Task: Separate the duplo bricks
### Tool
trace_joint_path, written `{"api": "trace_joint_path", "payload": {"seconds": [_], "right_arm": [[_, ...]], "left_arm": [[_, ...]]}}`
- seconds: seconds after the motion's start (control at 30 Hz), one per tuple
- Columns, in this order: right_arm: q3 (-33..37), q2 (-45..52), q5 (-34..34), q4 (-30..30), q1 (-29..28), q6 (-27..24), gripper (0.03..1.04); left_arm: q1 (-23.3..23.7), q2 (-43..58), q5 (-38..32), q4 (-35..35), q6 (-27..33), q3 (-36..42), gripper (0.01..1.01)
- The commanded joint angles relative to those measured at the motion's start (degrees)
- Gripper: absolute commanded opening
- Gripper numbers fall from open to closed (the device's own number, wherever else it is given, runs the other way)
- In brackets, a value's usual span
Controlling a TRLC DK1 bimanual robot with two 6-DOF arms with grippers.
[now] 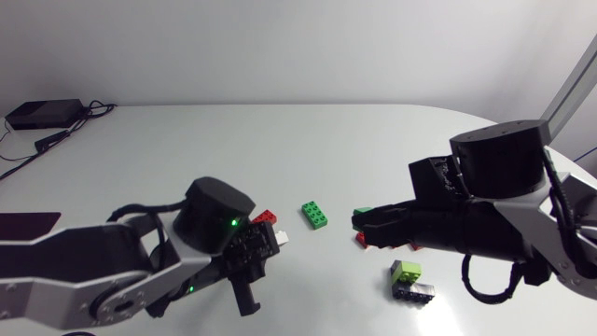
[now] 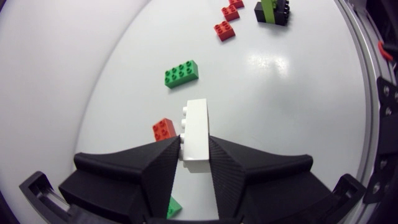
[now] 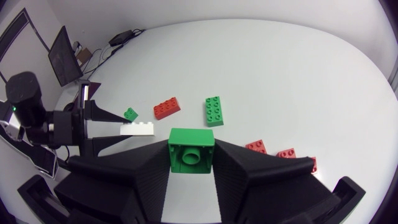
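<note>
Separation looks done for this pair
left gripper is closed snug on the white brick, right gripper on a small green brick, held apart over the table, probably so they can't rejoin

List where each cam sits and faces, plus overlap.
Head view: fixed above the table, looking down; both arms show, with left gripper and right gripper.
Left wrist view: on the left arm's last link, looking across the table at the lime-and-black stack; own gripper shut on a white brick.
Right wrist view: on the right arm's last link, facing the left arm; own gripper shut on a small green brick.
Shared: the long green brick shows in all three.
</note>
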Motion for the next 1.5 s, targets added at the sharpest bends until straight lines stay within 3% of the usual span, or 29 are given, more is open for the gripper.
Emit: {"api": "trace_joint_path", "payload": {"seconds": [0.0, 0.17, 0.43, 0.83, 1.23, 1.3, 1.47], "right_arm": [[-0.7, -0.5, 0.6, -1.0, 0.3, -0.7, 0.19], [-1.5, -1.2, 0.6, -1.0, 0.3, -0.6, 0.19], [-1.6, -2.1, 0.7, -1.8, -0.3, -1.0, 0.19], [-2.2, -2.3, 0.6, -1.4, -1.5, -1.9, 0.19], [-3.2, -2.3, -0.5, -0.3, -3.6, -2.6, 0.20], [-3.2, -2.2, -0.5, -0.2, -3.7, -2.7, 0.20], [-3.1, -1.9, -0.6, 0.2, -4.2, -3.1, 0.20]], "left_arm": [[-1.8, -1.2, -3.3, 4.9, 8.5, -4.9, 0.311], [-3.2, 2.0, -5.1, 9.9, 14.5, -6.8, 0.311], [-2.9, 8.9, -5.2, 12.1, 21.3, -2.5, 0.315], [-3.4, 18.8, -9.5, 26.6, 37.5, -2.2, 0.321], [-3.5, 23.0, -9.7, 27.4, 44.4, 1.8, 0.326], [-3.5, 23.1, -9.7, 27.4, 44.9, 1.9, 0.362], [-3.9, 23.1, -9.7, 27.3, 45.1, 0.8, 0.682]]}}
